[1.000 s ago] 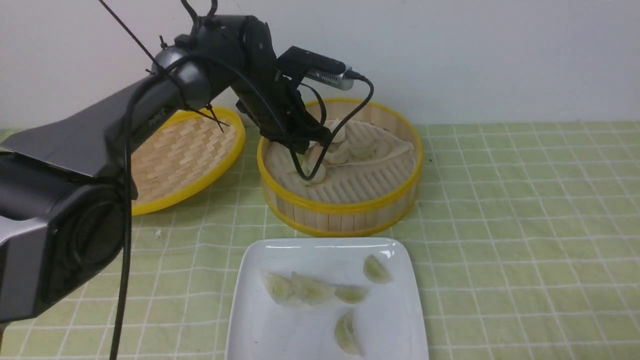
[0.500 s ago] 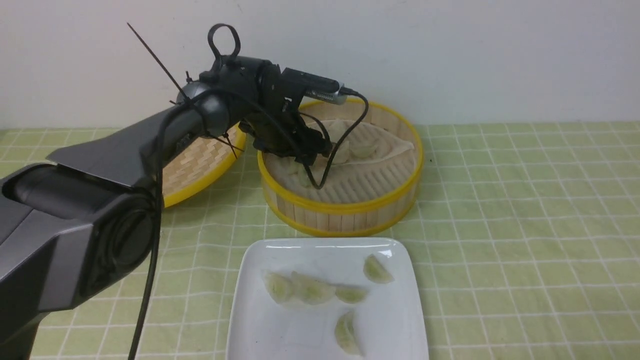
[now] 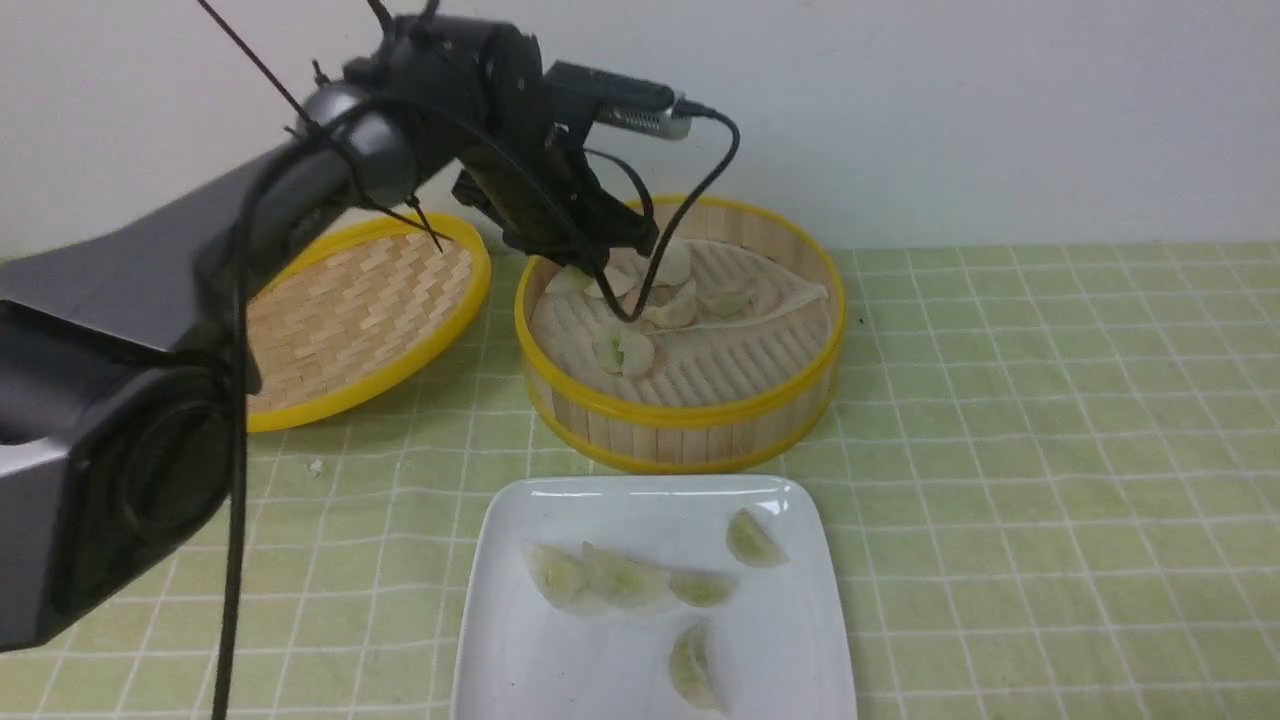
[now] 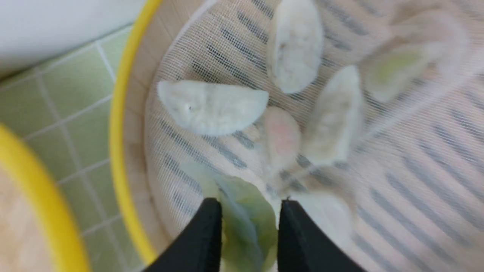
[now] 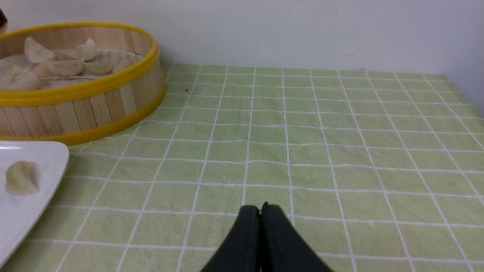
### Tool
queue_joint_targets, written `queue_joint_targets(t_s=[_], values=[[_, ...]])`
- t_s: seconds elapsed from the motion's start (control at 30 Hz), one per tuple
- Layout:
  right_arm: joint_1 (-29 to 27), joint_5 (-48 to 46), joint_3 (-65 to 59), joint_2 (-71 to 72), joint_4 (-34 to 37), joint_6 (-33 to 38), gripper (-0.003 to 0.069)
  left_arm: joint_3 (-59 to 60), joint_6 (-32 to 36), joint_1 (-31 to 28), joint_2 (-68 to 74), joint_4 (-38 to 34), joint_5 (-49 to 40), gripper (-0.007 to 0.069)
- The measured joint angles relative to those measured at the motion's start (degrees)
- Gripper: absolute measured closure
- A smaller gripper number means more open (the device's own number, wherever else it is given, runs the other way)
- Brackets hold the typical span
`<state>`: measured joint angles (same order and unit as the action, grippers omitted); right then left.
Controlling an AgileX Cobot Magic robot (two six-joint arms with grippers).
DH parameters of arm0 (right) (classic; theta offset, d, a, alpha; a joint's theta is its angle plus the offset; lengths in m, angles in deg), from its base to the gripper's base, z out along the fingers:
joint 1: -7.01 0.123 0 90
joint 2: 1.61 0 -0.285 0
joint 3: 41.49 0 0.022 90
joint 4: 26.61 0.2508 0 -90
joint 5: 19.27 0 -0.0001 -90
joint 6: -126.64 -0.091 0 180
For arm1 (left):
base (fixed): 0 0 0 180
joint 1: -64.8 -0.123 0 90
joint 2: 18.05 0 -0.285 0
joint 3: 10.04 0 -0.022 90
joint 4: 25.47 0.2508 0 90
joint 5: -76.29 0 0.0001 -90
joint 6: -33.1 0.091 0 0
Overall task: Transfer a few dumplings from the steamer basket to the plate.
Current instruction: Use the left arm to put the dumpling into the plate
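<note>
My left jaws hang over the left part of the steamer basket point(image 3: 690, 415), one dumpling point(image 4: 245, 211) pinched between them. Just past the tips, more dumplings point(image 4: 211, 107) lie on the basket floor, and another lies just beside one tip. Left of these jaws, outside the basket, is the lid point(image 3: 360, 310), on the bench point(image 3: 1050, 450). Back toward me from them is the plate point(image 3: 640, 492), with five dumplings on it. My right jaws sit over the bench, plate to their left, basket ahead-left.

Glossy black left arm point(image 3: 150, 260), dangling black cable point(image 3: 228, 600), silver-tipped wrist camera point(image 3: 615, 100), tapered black jaws
</note>
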<state>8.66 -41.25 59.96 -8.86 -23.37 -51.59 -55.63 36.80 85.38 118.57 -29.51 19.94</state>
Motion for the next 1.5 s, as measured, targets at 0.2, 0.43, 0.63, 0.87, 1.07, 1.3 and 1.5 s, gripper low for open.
queue_joint_targets(t_s=[0.2,0.43,0.63,0.87,1.07,1.3,1.5], values=[[0.00,0.00,0.00,0.00,0.00,0.00,0.0673,-0.09,0.98,0.00,-7.85,-1.41,-12.04,0.0459],[0.00,0.00,0.05,0.00,0.12,0.00,0.0673,7.37,4.46,1.59,-13.07,-8.02,-14.26,0.0459],[0.00,-0.06,0.05,0.00,0.12,0.00,0.0673,26.75,5.63,9.02,-17.86,-10.46,-14.05,0.0459],[0.00,-0.06,0.05,0.00,0.12,0.00,0.0673,42.50,5.41,14.73,-20.18,-11.17,-8.34,0.0459],[0.00,-0.06,0.05,0.00,0.18,0.00,0.0673,47.42,3.91,15.08,-20.18,-11.17,-4.69,0.0459],[0.00,-0.06,0.05,0.00,0.18,0.00,0.0673,47.41,3.84,15.08,-20.18,-11.17,-4.14,0.0417],[0.00,-0.06,0.05,0.00,0.18,0.00,0.0673,45.94,3.84,15.08,-20.18,-10.74,-4.15,0.0193]])
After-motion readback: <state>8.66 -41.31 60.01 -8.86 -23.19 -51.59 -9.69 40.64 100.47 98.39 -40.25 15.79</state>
